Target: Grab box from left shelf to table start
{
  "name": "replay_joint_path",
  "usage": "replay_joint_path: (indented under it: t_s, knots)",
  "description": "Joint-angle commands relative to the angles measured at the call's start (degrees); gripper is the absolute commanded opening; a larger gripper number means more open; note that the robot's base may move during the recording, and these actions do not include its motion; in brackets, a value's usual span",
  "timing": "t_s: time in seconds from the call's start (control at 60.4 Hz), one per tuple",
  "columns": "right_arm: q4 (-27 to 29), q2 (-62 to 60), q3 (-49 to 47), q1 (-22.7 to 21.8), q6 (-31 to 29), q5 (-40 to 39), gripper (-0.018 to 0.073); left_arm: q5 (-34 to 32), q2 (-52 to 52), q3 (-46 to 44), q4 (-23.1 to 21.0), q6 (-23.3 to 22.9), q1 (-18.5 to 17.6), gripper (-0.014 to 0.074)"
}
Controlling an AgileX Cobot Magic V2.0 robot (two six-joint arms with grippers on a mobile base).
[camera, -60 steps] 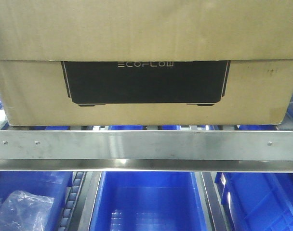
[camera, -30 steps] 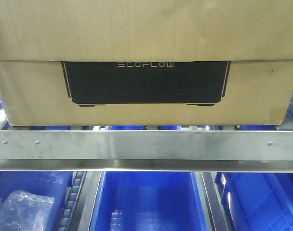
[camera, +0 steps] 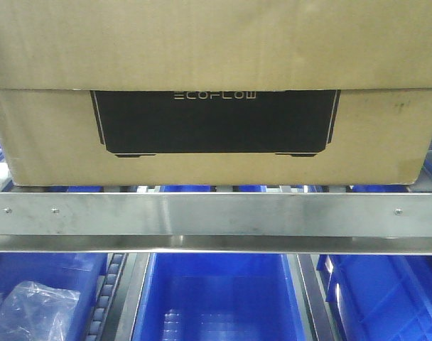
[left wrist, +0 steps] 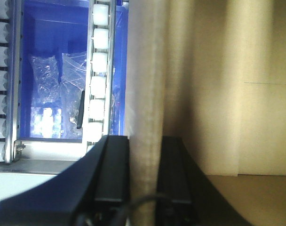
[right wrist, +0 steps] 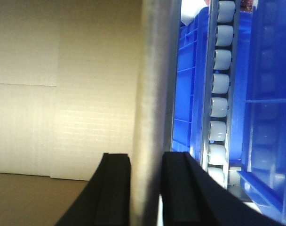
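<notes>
On the silver steel left shelf point(camera: 216, 213) we see the wide brown cardboard box point(camera: 216, 42), with the jaws of the left gripper point(left wrist: 145, 141) and right gripper point(right wrist: 146, 157) clamped on its edges.

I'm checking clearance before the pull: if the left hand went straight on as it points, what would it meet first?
The box: its cardboard wall stands between the fingers of the left hand and runs on ahead, so it would likely slide deeper along it. The roller track lies off to one side.

Warehouse — roller-track rack point(camera: 216, 213), blue bins point(camera: 216, 298), carton point(camera: 216, 135)
</notes>
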Motion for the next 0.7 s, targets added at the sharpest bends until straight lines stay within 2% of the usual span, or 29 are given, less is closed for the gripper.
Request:
replay_joint_path:
  t_s: [0.0, 0.083, 0.133, 0.48, 0.679]
  knots:
    - [0.5, -1.7, -1.9, 0.0, 1.1, -2.5, 0.0026, -3.2, -2.5, -1.7, -2.6, -1.1, -0.2, -0.0085]
    - [0.5, -1.7, -1.9, 0.0, 3.1, -4.0, 0.0026, -3.5, -2.6, -1.7, -2.4, -5.7, -0.2, -0.0085]
    - [0.5, -2.2, -1.9, 0.0, 3.9, -5.1, 0.0026, -4.2, -3.1, -1.7, -2.4, -7.0, -0.2, -0.0085]
    - [0.5, -7.8, -1.1, 0.1, 4.8, -5.2, 0.0026, -4.0, -8.0, -1.7, -2.2, -7.9, -0.2, -0.0085]
    - [0.5, -13.3, 4.4, 0.1, 4.8, -6.6, 0.0026, -4.3, -11.8, 0.3, -2.2, -7.9, -0.2, -0.0085]
